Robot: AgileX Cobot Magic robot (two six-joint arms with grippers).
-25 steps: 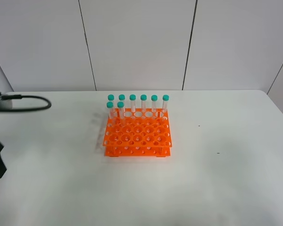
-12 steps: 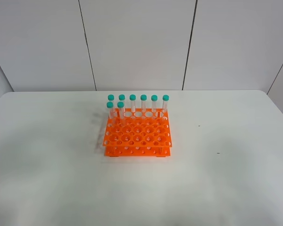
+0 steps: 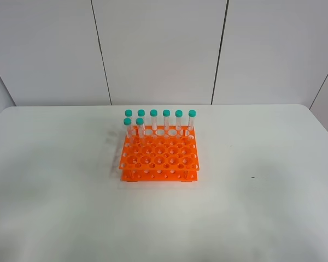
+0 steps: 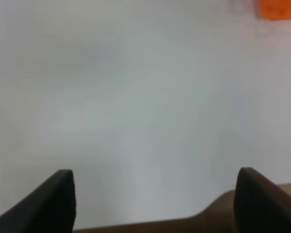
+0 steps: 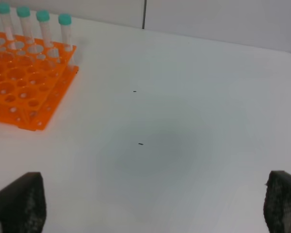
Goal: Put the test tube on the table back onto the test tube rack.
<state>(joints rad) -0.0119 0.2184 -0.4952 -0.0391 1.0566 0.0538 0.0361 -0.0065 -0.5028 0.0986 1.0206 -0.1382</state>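
The orange test tube rack (image 3: 159,155) stands in the middle of the white table (image 3: 262,207). Several teal-capped tubes (image 3: 153,120) stand upright along its far rows. No test tube lies loose on the table in any view. Neither gripper shows in the exterior high view. In the left wrist view my left gripper (image 4: 154,174) is open over bare table, with a corner of the rack (image 4: 279,8) far off. My right gripper (image 5: 156,177) is open too, empty, to the right of the rack (image 5: 19,82) and well short of it.
Grey wall panels (image 3: 158,49) rise behind the table's far edge. Two small dark specks (image 5: 140,143) mark the tabletop right of the rack. A brown edge (image 4: 218,213) shows under the left gripper.
The left arm, at the left edge of the exterior high view a second ago, has drawn back out of that view. The rack and tubes have not moved.
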